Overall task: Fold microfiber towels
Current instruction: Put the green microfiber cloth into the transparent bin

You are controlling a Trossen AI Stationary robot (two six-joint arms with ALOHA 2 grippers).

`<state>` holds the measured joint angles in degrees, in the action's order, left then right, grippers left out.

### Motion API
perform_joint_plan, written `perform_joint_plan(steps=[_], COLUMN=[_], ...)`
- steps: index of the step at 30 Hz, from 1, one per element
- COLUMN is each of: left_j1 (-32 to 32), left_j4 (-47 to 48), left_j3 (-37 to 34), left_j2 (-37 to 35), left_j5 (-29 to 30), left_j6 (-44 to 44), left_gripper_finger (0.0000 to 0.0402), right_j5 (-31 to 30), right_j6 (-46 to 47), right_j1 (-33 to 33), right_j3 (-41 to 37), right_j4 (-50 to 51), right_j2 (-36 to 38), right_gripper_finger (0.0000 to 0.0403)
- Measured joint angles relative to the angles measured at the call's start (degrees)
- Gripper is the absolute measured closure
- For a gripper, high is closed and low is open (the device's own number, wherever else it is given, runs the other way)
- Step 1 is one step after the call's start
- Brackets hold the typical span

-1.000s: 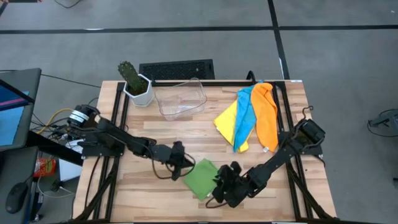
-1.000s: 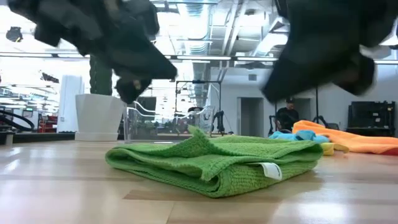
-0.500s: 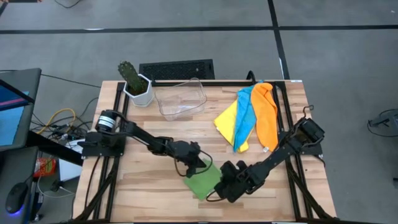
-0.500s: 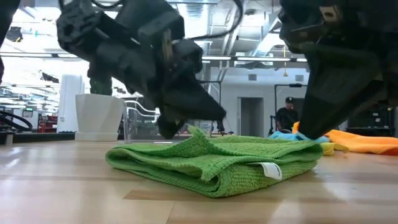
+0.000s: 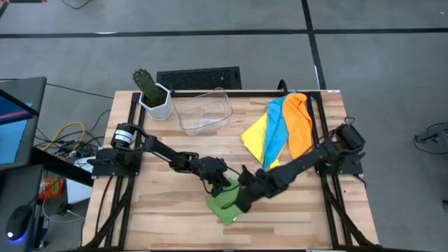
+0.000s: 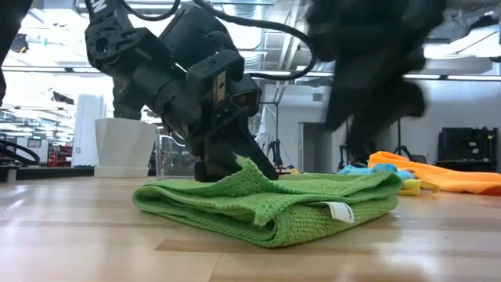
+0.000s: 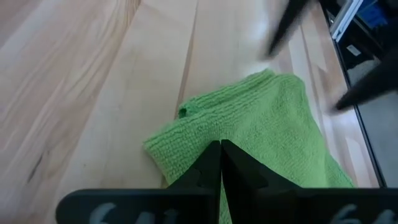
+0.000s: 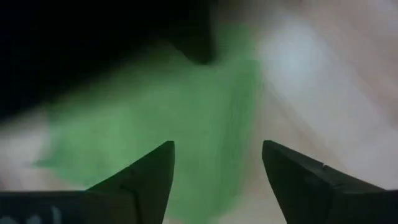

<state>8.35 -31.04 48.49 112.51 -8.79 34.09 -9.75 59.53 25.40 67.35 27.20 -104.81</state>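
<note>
Pressing green towel [image 5: 225, 204] — left end effector [image 5: 222, 183] closed, right end effector [image 5: 243, 198] agape

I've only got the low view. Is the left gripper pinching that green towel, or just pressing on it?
Observer: The left gripper is shut with nothing between its fingers; its tips press down on the green towel.
Operator: And the blurry right one?
Observer: The right gripper is open, hovering over the towel's edge.
Operator: How many towels wait behind?
Observer: Three, overlapping at the far right: the yellow towel, the light blue towel and the orange towel.
</note>
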Motion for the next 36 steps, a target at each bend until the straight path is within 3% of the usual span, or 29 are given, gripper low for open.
perform_joint_plan(steps=[10,16,20,28,36], left_j1=[-0.5,-2.0,-2.5,-2.3,0.8], left_j4=[4.0,14.2,26.1,52.1,64.3], left_j3=[0.1,0.1,0.1,0.0,0.0], left_j2=[-1.4,-8.8,-14.5,-27.3,-44.7], left_j5=[-3.7,-4.1,-2.6,6.6,10.1], left_j6=[-0.2,-2.2,-5.0,-6.7,1.4], left_gripper_finger=[0.0398,0.0398,0.0398,0.0398,0.0398], right_j5=[4.7,6.0,5.8,8.7,12.5], right_j6=[-7.6,-8.5,-9.8,-13.2,-18.4], right_j1=[-5.1,-5.3,-5.2,-5.5,-7.8], right_j3=[0.0,0.4,0.3,0.1,4.4], right_j4=[0.1,0.7,1.5,0.4,0.8], right_j2=[-6.1,-8.1,-8.1,-8.0,-6.9], right_gripper_finger=[0.0133,0.0141,0.0195,0.0378,0.0392])
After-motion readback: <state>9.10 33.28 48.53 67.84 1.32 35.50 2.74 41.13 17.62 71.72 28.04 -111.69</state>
